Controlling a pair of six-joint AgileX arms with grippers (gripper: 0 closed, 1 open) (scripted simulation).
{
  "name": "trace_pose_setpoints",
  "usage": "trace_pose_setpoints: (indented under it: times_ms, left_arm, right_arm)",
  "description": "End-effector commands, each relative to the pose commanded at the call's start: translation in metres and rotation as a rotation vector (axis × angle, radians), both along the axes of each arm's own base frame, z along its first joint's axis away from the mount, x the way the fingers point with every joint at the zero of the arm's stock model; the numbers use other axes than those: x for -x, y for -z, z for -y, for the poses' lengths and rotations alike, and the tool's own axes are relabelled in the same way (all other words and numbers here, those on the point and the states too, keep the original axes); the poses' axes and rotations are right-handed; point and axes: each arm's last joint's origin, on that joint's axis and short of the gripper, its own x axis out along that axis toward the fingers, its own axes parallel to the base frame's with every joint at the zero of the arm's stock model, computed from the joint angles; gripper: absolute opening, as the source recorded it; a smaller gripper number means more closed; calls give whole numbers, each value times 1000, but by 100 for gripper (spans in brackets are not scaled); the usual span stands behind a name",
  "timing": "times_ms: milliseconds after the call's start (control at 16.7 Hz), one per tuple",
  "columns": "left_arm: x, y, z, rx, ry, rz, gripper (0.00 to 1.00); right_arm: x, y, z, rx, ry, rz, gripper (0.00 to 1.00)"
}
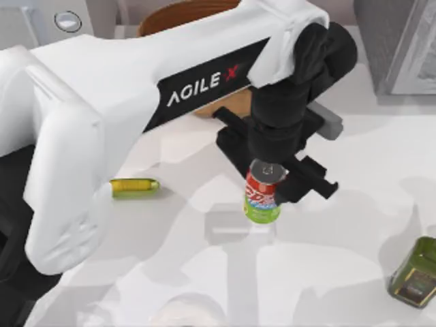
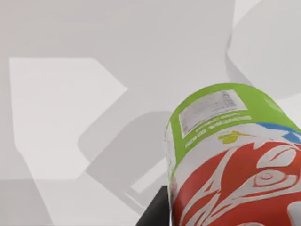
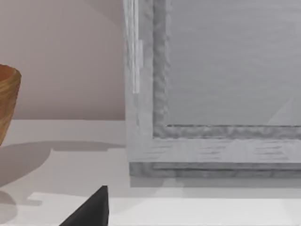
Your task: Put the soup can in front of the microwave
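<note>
The soup can (image 1: 262, 201), with a silver lid and a red, white-blue and green label, stands upright near the middle of the table. My left gripper (image 1: 271, 172) is shut on its upper part from above. The can's shadow falls to the left of it on the tabletop, so it seems to hang slightly above the surface. In the left wrist view the soup can (image 2: 230, 160) is close up, green end toward the table. The microwave (image 1: 402, 48) is at the back right, well away from the can. The right wrist view faces the microwave (image 3: 211, 94), with a dark part of my right gripper (image 3: 91, 209) low in it.
A wooden bowl (image 1: 197, 20) sits at the back behind the left arm, also seen as the bowl (image 3: 7, 103). A yellow-green bottle (image 1: 135, 187) lies on its side at the left. An olive-green tin (image 1: 415, 272) stands at the front right. A white appliance (image 1: 67, 20) is at the back left.
</note>
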Motion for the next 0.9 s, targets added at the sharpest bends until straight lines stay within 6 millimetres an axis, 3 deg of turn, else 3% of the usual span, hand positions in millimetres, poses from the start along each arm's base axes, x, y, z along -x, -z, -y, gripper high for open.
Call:
trace_pose_setpoints:
  times_ms: [300, 480, 660, 900]
  left_arm:
    - [-1, 0, -1, -1, -1, 0, 0]
    - [-17, -5, -27, -8, -38, -16, 0]
    - [-47, -14, -87, -19, -137, -40, 0]
    - [-81, -30, -204, -38, -342, -66, 0]
  right_arm:
    - [0, 0, 0, 0, 0, 0, 100]
    - [0, 0, 0, 0, 0, 0, 100]
    - [0, 0, 0, 0, 0, 0, 100]
    - [0, 0, 0, 0, 0, 0, 100]
